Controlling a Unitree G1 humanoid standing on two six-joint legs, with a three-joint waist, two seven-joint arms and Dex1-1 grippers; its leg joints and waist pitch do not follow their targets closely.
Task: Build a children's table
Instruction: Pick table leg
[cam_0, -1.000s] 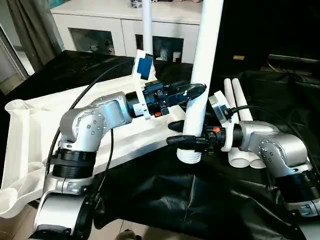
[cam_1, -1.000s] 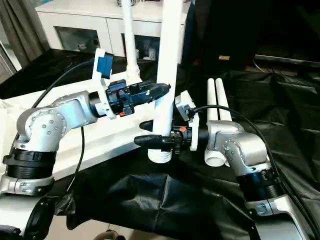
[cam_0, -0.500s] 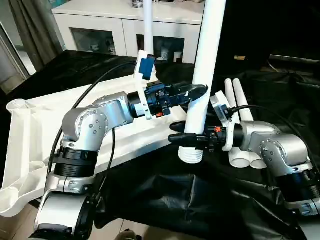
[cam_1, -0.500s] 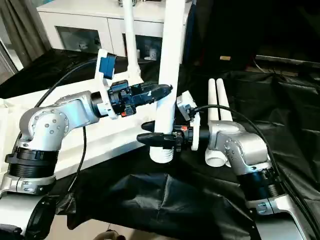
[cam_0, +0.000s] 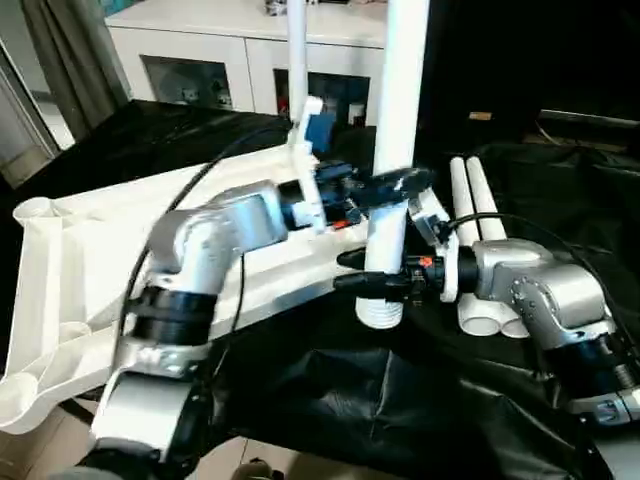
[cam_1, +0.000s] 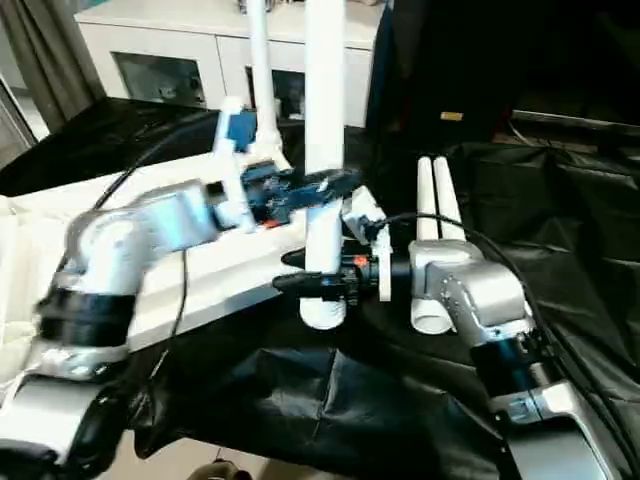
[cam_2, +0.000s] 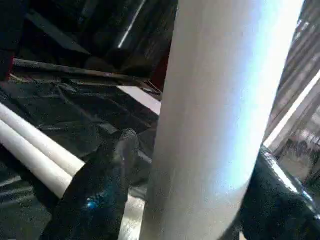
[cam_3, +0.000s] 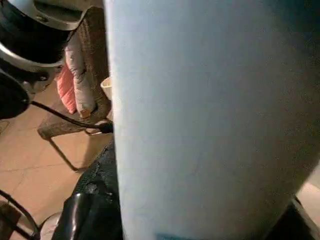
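A white table leg (cam_0: 400, 90) stands nearly upright over the black cloth, ribbed end down. My right gripper (cam_0: 348, 272) is shut on it just above that end, and the leg is large between its fingers in the right wrist view (cam_3: 210, 115). Higher up, my left gripper (cam_0: 415, 183) is open around the same leg. In the left wrist view one black finger (cam_2: 100, 195) stands a little off the leg (cam_2: 220, 125). The children's table top (cam_0: 90, 250) lies upside down at the left, with one leg (cam_0: 296, 50) upright in its far corner.
Two more white legs (cam_0: 470, 200) lie side by side on the black cloth behind my right arm. A white glass-door cabinet (cam_0: 200, 60) stands at the back. A grey curtain hangs at the far left.
The left arm has swung to the right and shows blurred. Its fingers have loosened on the leg. The leg has gone from leaning right to nearly vertical, still in the right gripper.
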